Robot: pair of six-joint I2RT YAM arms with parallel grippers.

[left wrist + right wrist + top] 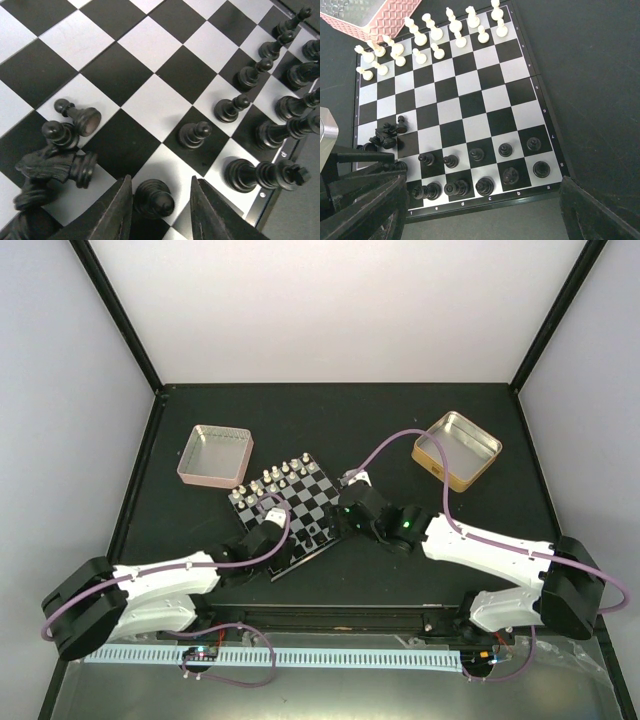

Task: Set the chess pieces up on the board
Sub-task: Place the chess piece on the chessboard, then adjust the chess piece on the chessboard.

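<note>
The board (pixel 300 502) lies tilted at mid-table. White chess pieces (pixel 427 35) stand in its two far rows. Black chess pieces (pixel 480 170) stand in the two near rows, with a few fallen in a heap (pixel 387 135). My left gripper (pixel 161 182) is open low over the board's corner, with a standing black pawn (pixel 152 198) between its fingers, close to the left one. The fallen knights and pawns (pixel 60 155) lie just to its left. My right gripper (pixel 482 197) is open wide and empty, above the board's near rim (pixel 485 206).
A pink tin (pixel 213 455) sits at the board's far left corner and shows in the right wrist view (pixel 375 15). A gold tin (pixel 457 448) stands at the back right. Both arms reach in over the board's near side.
</note>
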